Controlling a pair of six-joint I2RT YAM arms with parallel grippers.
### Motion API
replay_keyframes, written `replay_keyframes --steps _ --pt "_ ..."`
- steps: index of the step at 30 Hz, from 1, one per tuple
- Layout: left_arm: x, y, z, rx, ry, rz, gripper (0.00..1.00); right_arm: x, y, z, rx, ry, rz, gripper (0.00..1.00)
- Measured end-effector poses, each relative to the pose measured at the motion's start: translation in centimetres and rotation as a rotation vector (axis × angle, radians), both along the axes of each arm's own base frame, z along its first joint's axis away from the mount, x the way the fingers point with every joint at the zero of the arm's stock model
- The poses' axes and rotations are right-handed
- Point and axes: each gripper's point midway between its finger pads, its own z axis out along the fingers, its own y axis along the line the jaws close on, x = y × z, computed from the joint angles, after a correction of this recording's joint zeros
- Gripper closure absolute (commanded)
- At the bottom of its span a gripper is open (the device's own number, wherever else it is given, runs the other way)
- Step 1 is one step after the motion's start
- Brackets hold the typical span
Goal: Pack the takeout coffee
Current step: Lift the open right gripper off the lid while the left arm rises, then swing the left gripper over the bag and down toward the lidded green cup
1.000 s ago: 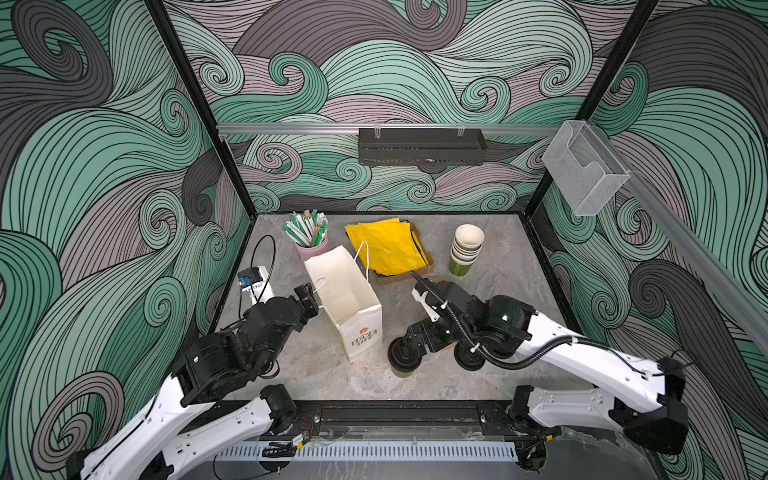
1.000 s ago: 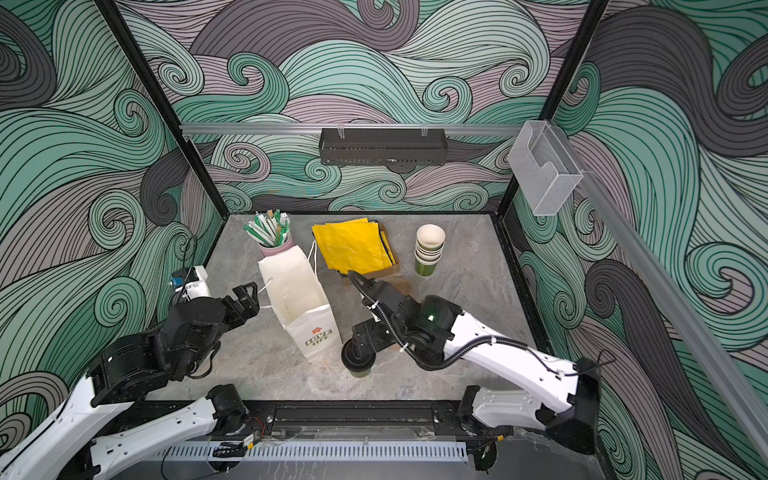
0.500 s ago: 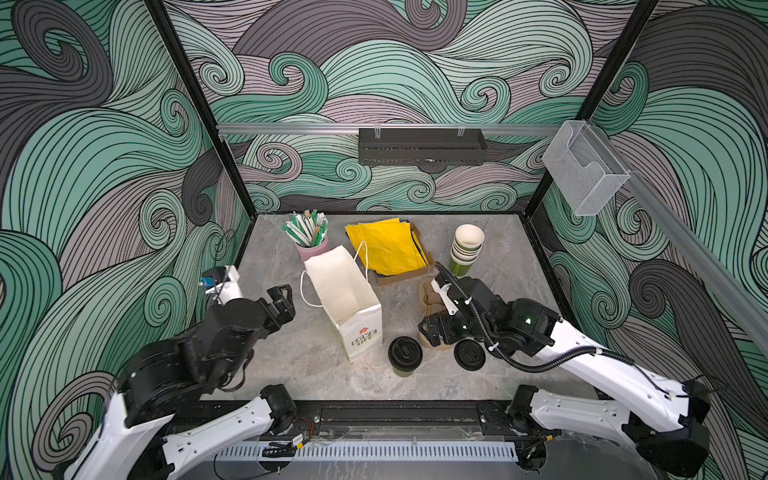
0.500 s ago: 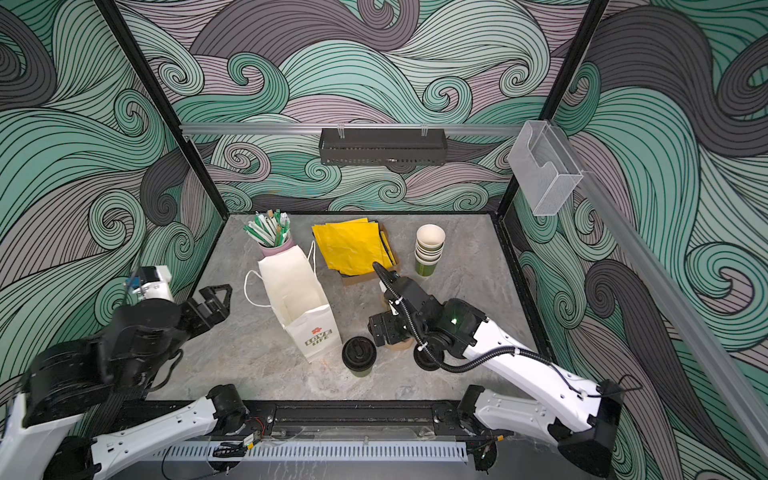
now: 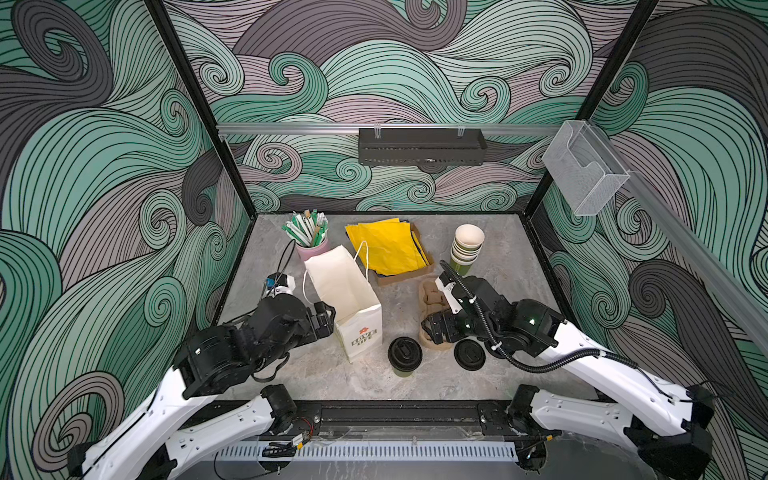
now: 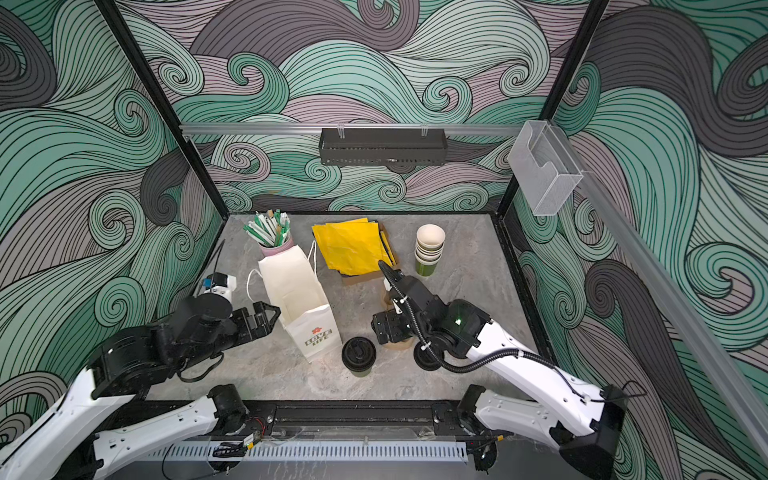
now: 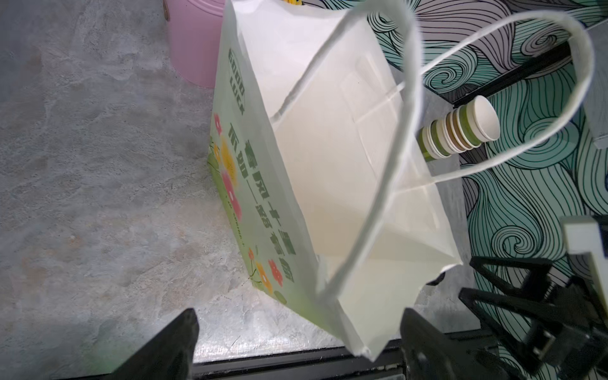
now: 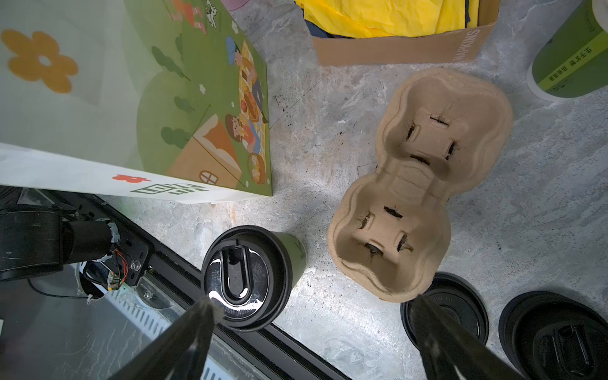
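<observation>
The takeout coffee, a green cup with a black sip lid, stands upright near the table's front edge. It is just right of the white paper bag. My right gripper is open and hovers to the coffee's right, above the near end of the brown pulp cup carrier. It holds nothing. My left gripper is open at the bag's left side, with the bag's near top corner in line with its jaws.
Two loose black lids lie right of the carrier, one showing in a top view. A stack of lidless green cups, a cardboard box of yellow napkins and a pink cup of stirrers stand at the back.
The right gripper has drawn back from the coffee to above the carrier, leaving the cup standing. The left gripper swung out to the left, then came back beside the bag.
</observation>
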Motion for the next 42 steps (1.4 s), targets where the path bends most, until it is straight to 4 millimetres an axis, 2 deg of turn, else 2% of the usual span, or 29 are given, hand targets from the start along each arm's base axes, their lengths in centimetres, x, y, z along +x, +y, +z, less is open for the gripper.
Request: replay_keyframes --steps 8,12,17,22,26,32,37,42 --pt "3.5 -0.4 1.1 0.148 -0.018 0.105 0.18 -0.4 -0.5 -0.3 0.01 0.001 -0.008 0.06" --pt "4.7 0.2 0.3 0.265 0.01 0.148 0.29 -0.4 -0.5 -0.5 0.005 0.003 -0.01 0.06" --pt "5.1 1.6 -0.5 0.343 0.047 0.179 0.44 -0.3 -0.6 -0.5 0.004 -0.002 -0.013 0.07" --pt "5.5 2.9 -1.0 0.337 0.069 0.203 0.61 -0.2 -0.6 -0.7 -0.003 0.0 -0.014 0.07" --pt "5.5 2.8 -1.9 0.348 0.096 0.182 0.77 -0.2 -0.5 -0.6 -0.004 -0.002 -0.012 0.07" --pt "5.8 2.5 -2.0 0.366 0.096 0.146 1.0 -0.1 -0.6 -0.6 -0.003 -0.004 -0.012 0.07" --pt "6.2 2.1 -1.8 0.389 0.074 0.089 1.0 0.0 -0.6 -0.6 -0.002 -0.006 -0.014 0.07" --pt "7.1 0.8 -1.4 0.39 0.016 -0.022 1.0 0.0 -0.6 -0.6 -0.002 -0.005 -0.015 0.07"
